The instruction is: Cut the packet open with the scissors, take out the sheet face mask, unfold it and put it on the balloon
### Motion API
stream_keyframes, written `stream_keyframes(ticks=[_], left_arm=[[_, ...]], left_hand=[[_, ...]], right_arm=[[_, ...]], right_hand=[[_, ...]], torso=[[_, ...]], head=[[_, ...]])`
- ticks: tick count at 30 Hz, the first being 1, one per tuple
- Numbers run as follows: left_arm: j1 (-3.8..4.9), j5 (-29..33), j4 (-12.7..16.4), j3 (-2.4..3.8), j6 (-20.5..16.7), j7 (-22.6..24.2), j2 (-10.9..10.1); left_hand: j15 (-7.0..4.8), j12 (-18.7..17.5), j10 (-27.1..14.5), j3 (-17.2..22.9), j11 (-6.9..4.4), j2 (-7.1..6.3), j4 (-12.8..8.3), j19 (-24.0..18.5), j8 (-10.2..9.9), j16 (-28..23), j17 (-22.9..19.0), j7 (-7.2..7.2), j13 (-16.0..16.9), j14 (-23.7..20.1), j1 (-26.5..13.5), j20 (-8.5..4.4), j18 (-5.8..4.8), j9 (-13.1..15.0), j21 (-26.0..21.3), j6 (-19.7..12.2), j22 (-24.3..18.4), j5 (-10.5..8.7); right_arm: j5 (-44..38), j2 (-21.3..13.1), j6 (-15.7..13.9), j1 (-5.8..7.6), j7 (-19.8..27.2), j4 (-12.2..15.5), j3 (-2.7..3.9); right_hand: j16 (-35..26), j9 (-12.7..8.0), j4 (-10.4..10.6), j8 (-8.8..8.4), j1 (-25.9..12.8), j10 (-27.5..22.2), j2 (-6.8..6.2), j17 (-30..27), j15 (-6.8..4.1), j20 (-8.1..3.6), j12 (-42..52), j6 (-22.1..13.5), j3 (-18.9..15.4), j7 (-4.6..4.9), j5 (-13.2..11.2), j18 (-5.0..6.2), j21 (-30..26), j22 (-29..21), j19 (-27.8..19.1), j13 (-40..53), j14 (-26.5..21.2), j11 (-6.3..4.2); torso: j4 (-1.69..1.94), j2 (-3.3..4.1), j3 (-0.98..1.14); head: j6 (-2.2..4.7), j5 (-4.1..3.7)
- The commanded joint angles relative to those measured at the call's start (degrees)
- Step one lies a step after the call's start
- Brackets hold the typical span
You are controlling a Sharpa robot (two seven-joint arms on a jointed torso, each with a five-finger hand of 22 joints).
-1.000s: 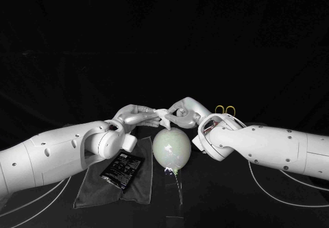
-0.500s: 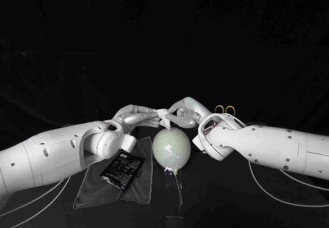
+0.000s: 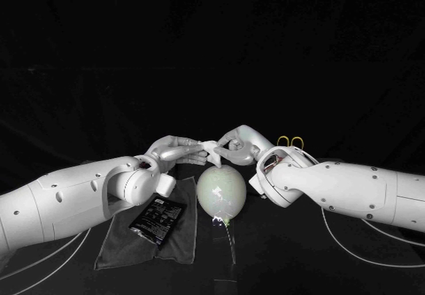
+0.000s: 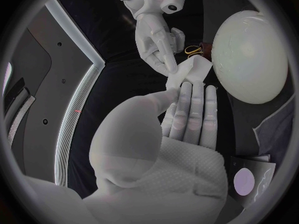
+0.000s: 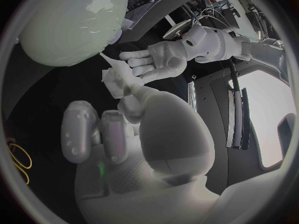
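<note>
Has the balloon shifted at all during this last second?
No. The balloon sits where it was, close beside the right edge of the grey cloth, just as in the earlier pictures.

- A black table (image 3: pixel 284 270) spreads across the foreground, dimly lit.
- Behind it rises a black backdrop (image 3: pixel 212 61), seemingly creased cloth.
- Where table meets backdrop is hard to tell in the dark.
</note>
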Motion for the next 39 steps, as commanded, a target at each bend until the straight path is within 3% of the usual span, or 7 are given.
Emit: stream_keyframes(ticks=[1, 5, 16, 29, 39], left_arm=[[0.03, 0.78, -0.11, 0.07, 0.94, 0.54, -0.08], [0.03, 1.27, -0.12, 0.07, 0.97, 0.69, -0.12], [0.02, 1.31, -0.14, 0.08, 0.82, 0.67, -0.12], [0.02, 1.48, -0.25, 0.08, 0.28, 0.78, -0.14], [0.02, 1.44, -0.29, 0.07, -0.11, 0.69, -0.20]], left_hand=[[0.03, -0.37, -0.72, 0.94, 0.23, 1.02, 0.16, -0.20, -0.37, -0.28, -0.03, 0.39, -0.07, -0.72, 0.07, 0.46, 0.54, 2.57, -0.38, -0.47, -0.05, 0.19], [0.15, -0.33, -1.10, 1.53, 0.37, 1.32, 0.17, -0.42, -0.59, -0.29, 0.00, 0.53, -0.05, -1.01, -0.04, 0.57, 0.59, 2.59, -0.39, -0.72, -0.05, 0.19], [-0.26, 0.28, -0.11, 1.45, -0.15, -0.47, -0.32, -0.55, -0.14, 0.52, 0.38, -0.03, 0.20, -0.21, -1.00, 0.83, 0.87, 2.99, -0.26, 0.24, -0.01, 0.19], [-0.41, 0.35, 0.36, 1.37, -0.35, -1.39, 0.04, -0.43, 0.07, 0.93, 0.60, -0.27, 0.20, 0.04, -2.34, 1.19, 1.18, 3.18, -0.33, 0.66, -0.13, 0.18], [-0.62, 0.50, 0.92, 1.58, -0.56, -1.00, 0.28, -0.15, 0.35, 1.29, 0.80, -0.48, 0.24, 0.38, -2.63, 1.32, 1.41, 3.36, -0.33, 1.05, -0.21, 0.18]], right_arm=[[-0.67, -0.15, -0.02, 0.03, 0.01, -0.11, 0.04], [-0.67, -0.21, -0.01, 0.03, 0.01, -0.10, 0.04], [-0.67, -0.19, 0.05, 0.03, 0.03, -0.05, 0.04], [-0.67, -0.22, -0.06, 0.03, 0.06, -0.03, 0.04], [-0.67, -0.57, -0.87, 0.03, 0.37, 0.09, 0.05]], right_hand=[[0.19, 1.05, -0.68, 0.40, 0.08, 0.70, 0.62, 10.46, -0.39, -0.04, 0.21, 0.31, 0.82, -0.08, 0.39, 0.21, 0.19, 11.42, 0.96, 0.07, 4.53, -0.24], [0.12, 1.06, -0.72, 0.43, 0.03, 0.65, 0.62, 10.39, -0.40, -0.05, 0.05, 0.29, 0.87, -0.08, 0.39, 0.22, 0.15, 11.40, 0.94, -0.05, 4.50, -0.24], [0.12, 1.06, -0.72, 0.43, 0.03, 0.65, 0.62, 10.39, -0.40, -0.05, 0.05, 0.29, 0.87, -0.08, 0.39, 0.22, 0.15, 11.40, 0.94, -0.05, 4.50, -0.24], [0.13, 1.08, -0.75, 0.46, -0.02, 0.69, 0.63, 10.40, -0.40, -0.05, 0.10, 0.27, 0.91, -0.08, 0.39, 0.22, 0.16, 11.41, 0.95, -0.01, 4.51, -0.24], [0.13, 1.09, -0.77, 0.48, -0.06, 0.67, 0.63, 10.40, -0.41, -0.05, 0.01, 0.25, 0.94, -0.08, 0.39, 0.19, 0.29, 11.44, 1.00, -0.07, 4.51, -0.24]], torso=[[0.00, -0.01, 0.01], [0.00, -0.01, -0.01], [0.03, 0.01, 0.01], [0.01, 0.00, 0.01], [0.02, 0.00, 0.01]], head=[[-0.02, 0.00], [-0.02, 0.02], [-0.01, 0.01], [-0.07, 0.03], [-0.06, -0.02]])
